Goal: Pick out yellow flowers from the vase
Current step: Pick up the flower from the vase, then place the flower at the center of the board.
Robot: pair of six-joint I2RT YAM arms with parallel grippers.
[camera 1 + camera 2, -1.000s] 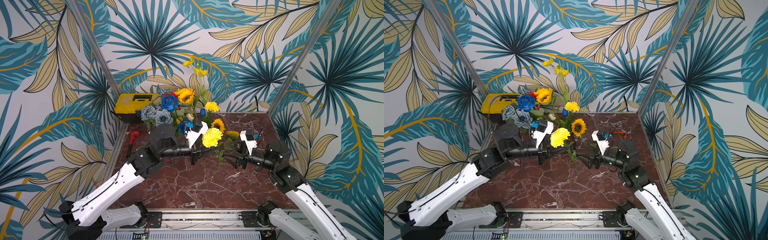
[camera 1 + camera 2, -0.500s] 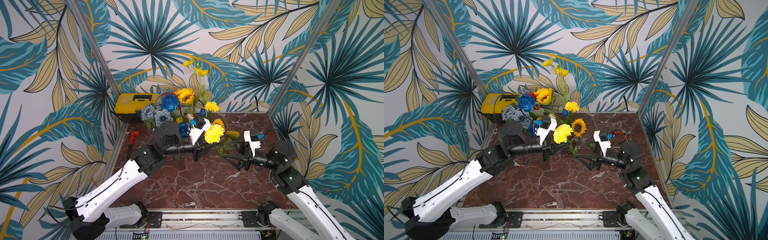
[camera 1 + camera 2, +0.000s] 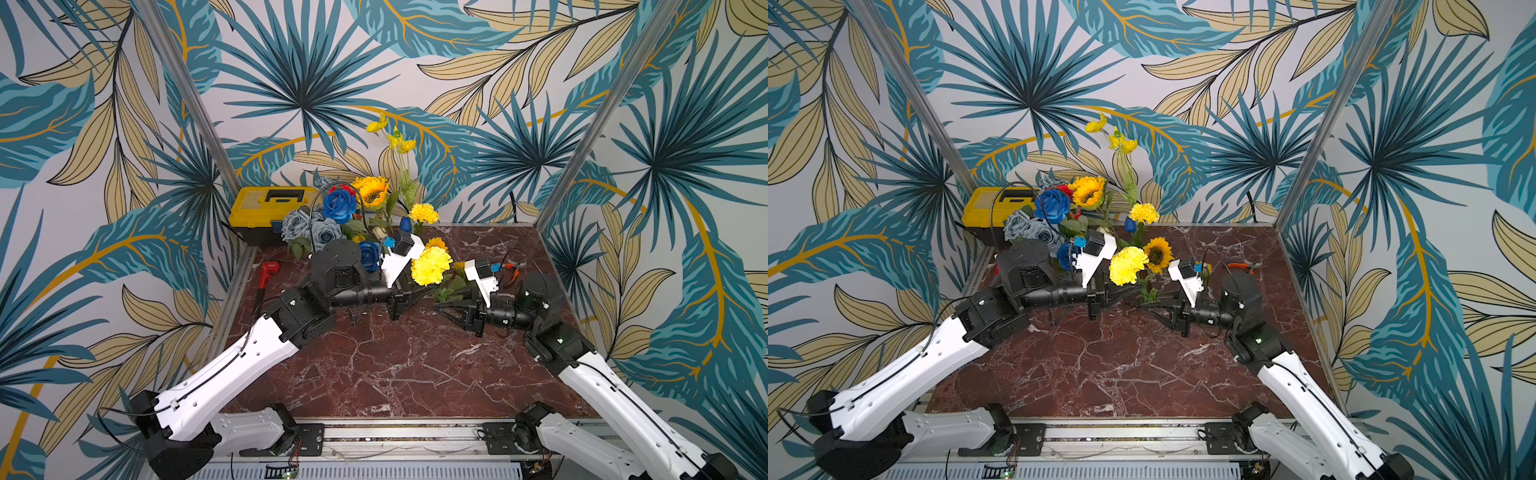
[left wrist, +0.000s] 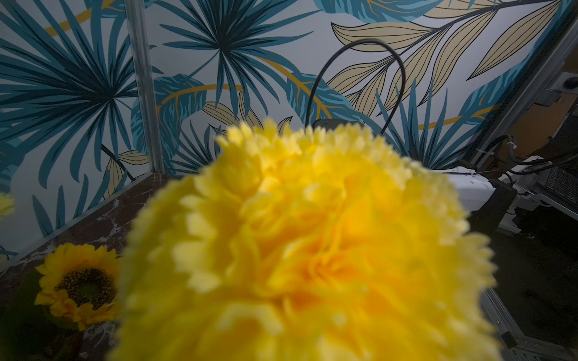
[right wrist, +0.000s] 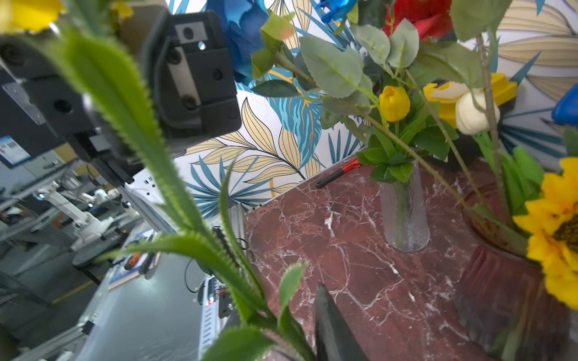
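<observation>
Right gripper [image 3: 448, 309] has edged in toward the pompom [image 3: 430, 266] stem since the earlier frame. Its jaws are still apart, and closing. Left gripper [image 3: 424, 291] is clamped on that stem, holding the bloom above the table [image 3: 395, 365], beside the bouquet [image 3: 345, 216].

Two yellow pompoms [image 3: 430, 266], two vases [image 5: 405, 218], one yellow toolbox [image 3: 266, 208], two arms [image 3: 249, 357].

You get bright, even light in both top views, soft shadows on the dark red marble tabletop [image 3: 395, 365]. Your left wrist view is dimmer, and the ruffled yellow pompom flower [image 4: 306, 250] filling it is out of focus.
</observation>
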